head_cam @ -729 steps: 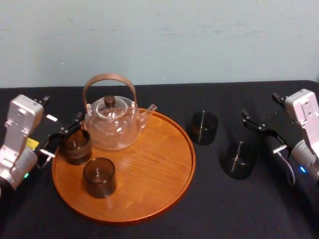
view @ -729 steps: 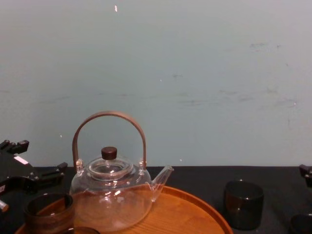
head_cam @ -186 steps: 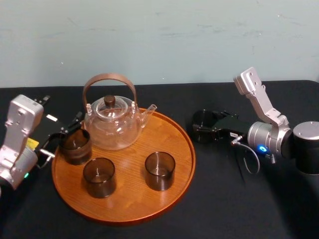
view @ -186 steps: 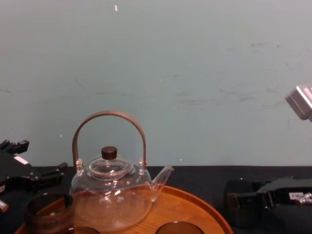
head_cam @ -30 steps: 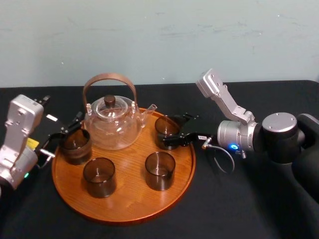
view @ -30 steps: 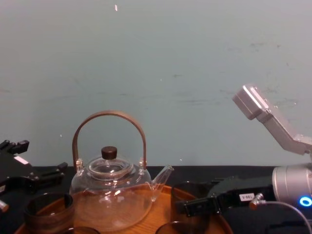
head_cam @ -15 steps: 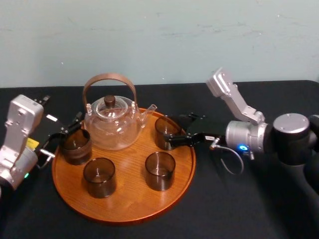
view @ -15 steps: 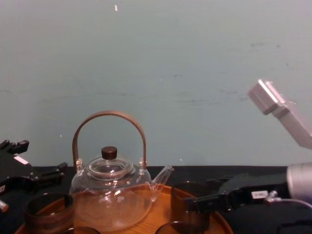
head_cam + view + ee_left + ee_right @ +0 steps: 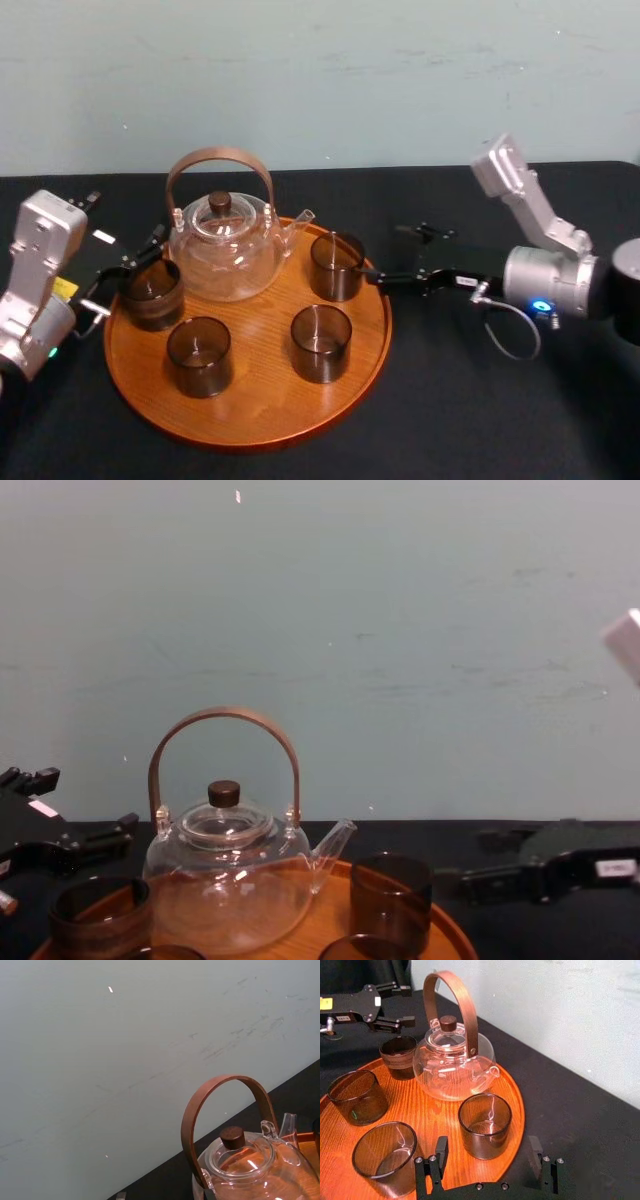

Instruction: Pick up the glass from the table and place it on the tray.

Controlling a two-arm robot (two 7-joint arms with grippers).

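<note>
The glass (image 9: pixel 336 266) is dark and smoky and stands upright on the round orange-brown tray (image 9: pixel 260 392), at its back right beside the teapot's spout. My right gripper (image 9: pixel 388 254) is open, just off the tray's right rim and apart from the glass. In the right wrist view the glass (image 9: pixel 485 1125) stands in front of both black fingers (image 9: pixel 440 1154), touching neither. The chest view shows the glass (image 9: pixel 391 900) left of the right gripper (image 9: pixel 490 865). My left gripper (image 9: pixel 128 268) is parked open at the tray's left edge.
A glass teapot (image 9: pixel 222 240) with a brown hoop handle sits at the tray's back. Three more dark glasses stand on the tray: front middle (image 9: pixel 321 343), front left (image 9: pixel 199 356) and far left (image 9: pixel 152 293). Black cloth covers the table.
My right gripper has drawn back to the right, off the tray, leaving the glass standing there. The left arm has not moved.
</note>
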